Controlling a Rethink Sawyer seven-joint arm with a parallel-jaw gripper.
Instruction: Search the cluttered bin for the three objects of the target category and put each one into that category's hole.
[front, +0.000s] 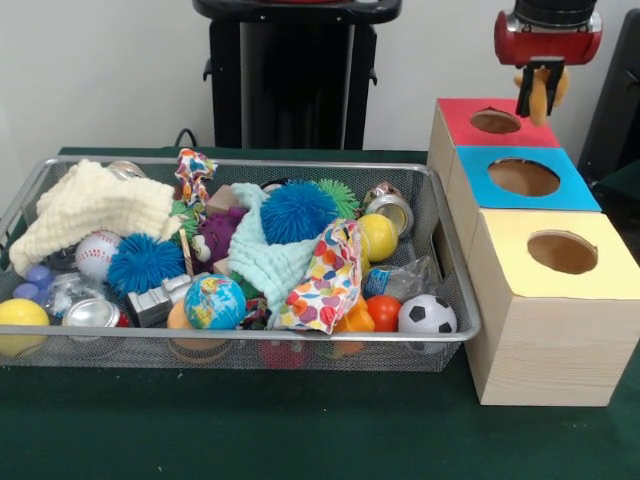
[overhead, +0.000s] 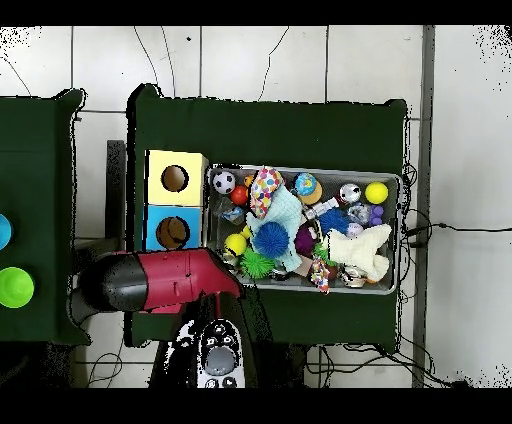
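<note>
Yellow plush toy (front: 548, 90), pinched in my jaws (front: 540, 98), hangs above the blue box hole (drop step, I judge), so next I centre over it and release.

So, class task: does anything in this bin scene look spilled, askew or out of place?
Nothing stands out. The clutter stays inside the wire bin, and the three boxes sit in a neat row beside it. The hand holds a tan object above the blue box's hole.
</note>
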